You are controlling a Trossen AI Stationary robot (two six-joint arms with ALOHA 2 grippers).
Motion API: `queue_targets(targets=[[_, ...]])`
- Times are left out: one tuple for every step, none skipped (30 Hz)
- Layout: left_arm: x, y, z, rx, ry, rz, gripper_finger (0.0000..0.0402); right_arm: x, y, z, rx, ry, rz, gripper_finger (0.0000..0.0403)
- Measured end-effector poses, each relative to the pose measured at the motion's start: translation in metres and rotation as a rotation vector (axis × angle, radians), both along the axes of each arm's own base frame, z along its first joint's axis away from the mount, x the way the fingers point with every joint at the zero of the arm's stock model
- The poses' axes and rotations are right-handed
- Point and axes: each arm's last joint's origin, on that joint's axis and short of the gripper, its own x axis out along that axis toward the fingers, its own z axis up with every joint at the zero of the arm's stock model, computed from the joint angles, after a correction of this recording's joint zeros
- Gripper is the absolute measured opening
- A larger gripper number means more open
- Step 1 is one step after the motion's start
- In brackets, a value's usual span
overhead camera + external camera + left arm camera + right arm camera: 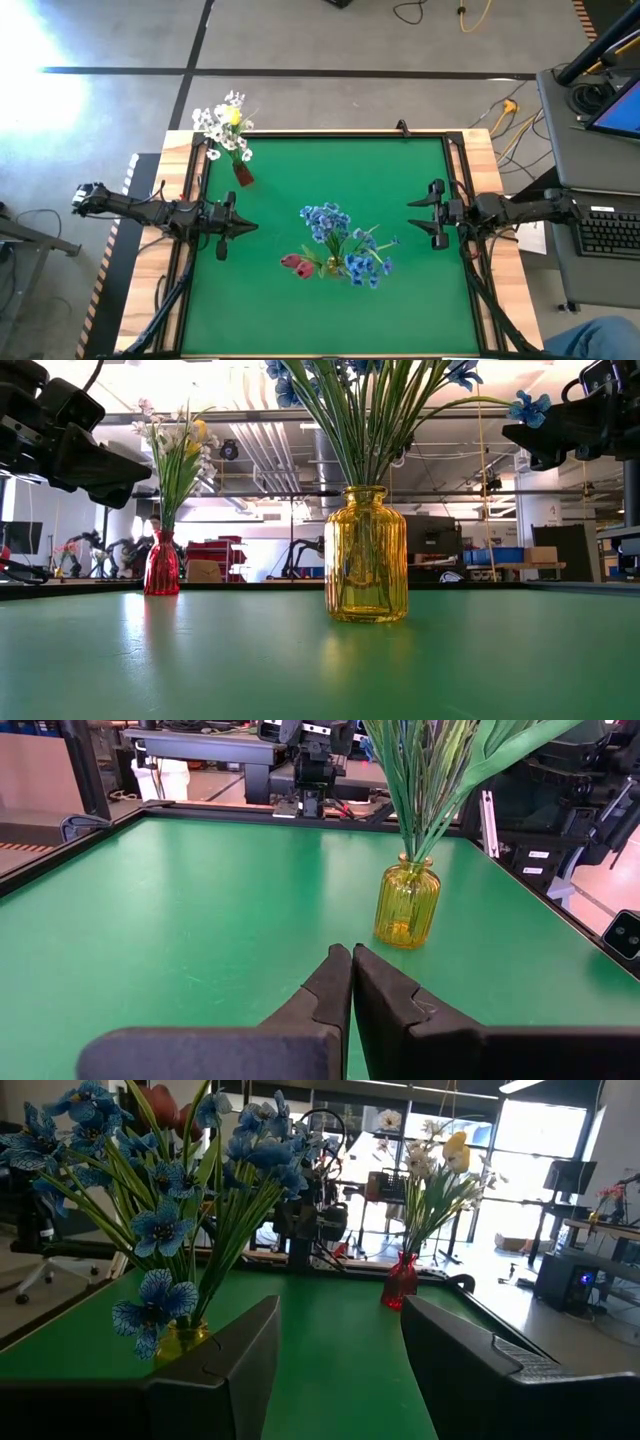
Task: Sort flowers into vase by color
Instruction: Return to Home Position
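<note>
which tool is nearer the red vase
Left. The left tool hangs close to the red vase, on the same side of the table; the right tool is near the opposite edge.

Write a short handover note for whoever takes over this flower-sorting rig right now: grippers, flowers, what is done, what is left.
Left gripper: shut, empty, over the left side of the green table.
Right gripper: open, empty, over the right side.
Red vase, far left corner: white flowers and a yellow tulip.
Yellow vase, mid-table: blue flowers and two red-pink tulips.
Done: every flower in view stands in a vase.
Left: probably only parking both arms.
</note>
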Motion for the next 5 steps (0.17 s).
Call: queue_targets(targets=[[0.0, 0.0, 0.0, 0.0, 0.0, 0.0, 0.0, 0.0, 0.0, 0.0, 0.0, 0.0, 0.0, 0.0201], [0.0, 0.0, 0.0, 0.0, 0.0, 0.0, 0.0, 0.0, 0.0, 0.0, 0.0, 0.0, 0.0, 0.0201], [0.0, 0.0, 0.0, 0.0, 0.0, 0.0, 0.0, 0.0, 0.0, 0.0, 0.0, 0.0, 0.0, 0.0201], [0.0, 0.0, 0.0, 0.0, 0.0, 0.0, 0.0, 0.0, 0.0, 0.0, 0.0, 0.0, 0.0, 0.0201], [0.0, 0.0, 0.0, 0.0, 0.0, 0.0, 0.0, 0.0, 0.0, 0.0, 0.0, 0.0, 0.0, 0.0201]])
